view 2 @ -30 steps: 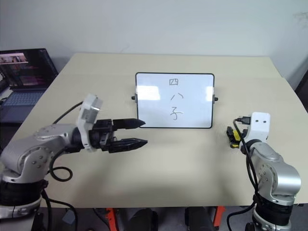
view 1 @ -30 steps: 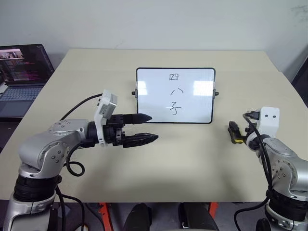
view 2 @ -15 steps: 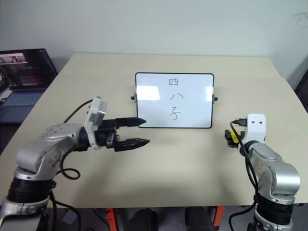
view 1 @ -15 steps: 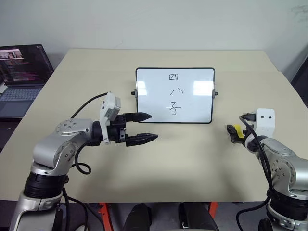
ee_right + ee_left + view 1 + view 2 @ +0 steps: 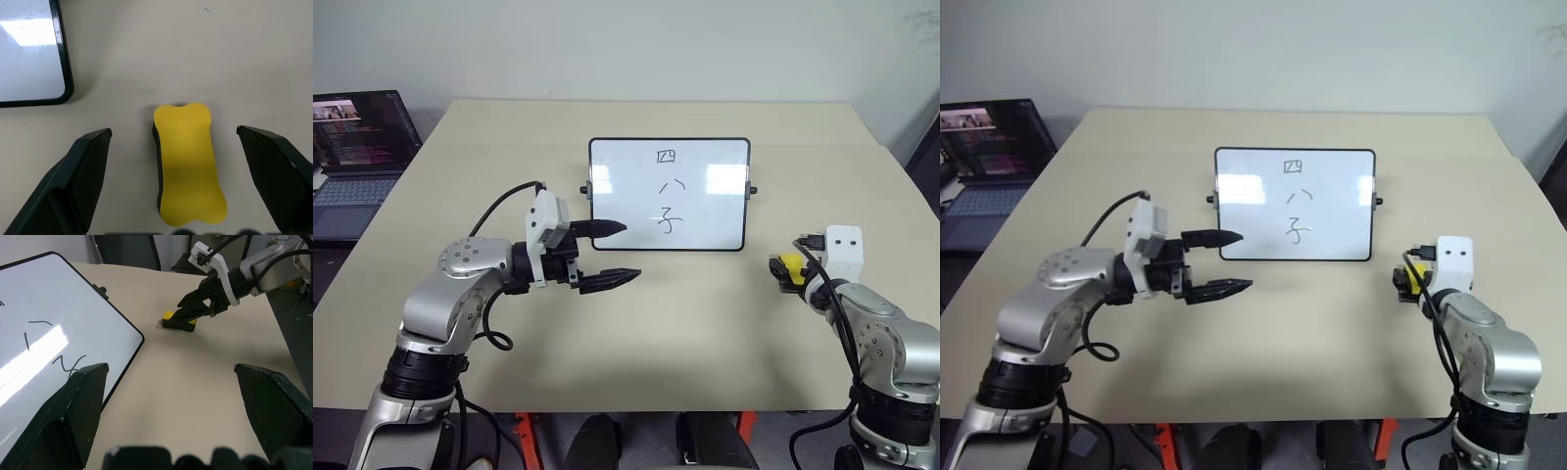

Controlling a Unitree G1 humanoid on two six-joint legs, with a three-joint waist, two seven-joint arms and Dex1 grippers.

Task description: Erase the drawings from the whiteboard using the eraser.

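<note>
The whiteboard point(image 5: 626, 196) stands at the table's middle with the drawings point(image 5: 670, 192), a short column of black strokes, at its centre. The yellow eraser point(image 5: 790, 263) lies flat on the table to the board's right. My right gripper point(image 5: 173, 131) is open, one finger on each side of the eraser point(image 5: 188, 161) and clear of it. My left gripper point(image 5: 631, 252) is open and empty, pointing right in front of the board's lower left corner. The left wrist view shows the board's corner point(image 5: 98, 318), the eraser point(image 5: 178, 322) and the right gripper point(image 5: 185, 313).
An open laptop point(image 5: 357, 147) sits off the table's far left. The beige table point(image 5: 705, 333) stretches wide in front of the board. A wall rises behind it.
My left gripper has rolled and edged right, toward the board's lower left corner. The right gripper has stayed about where it was over the eraser.
</note>
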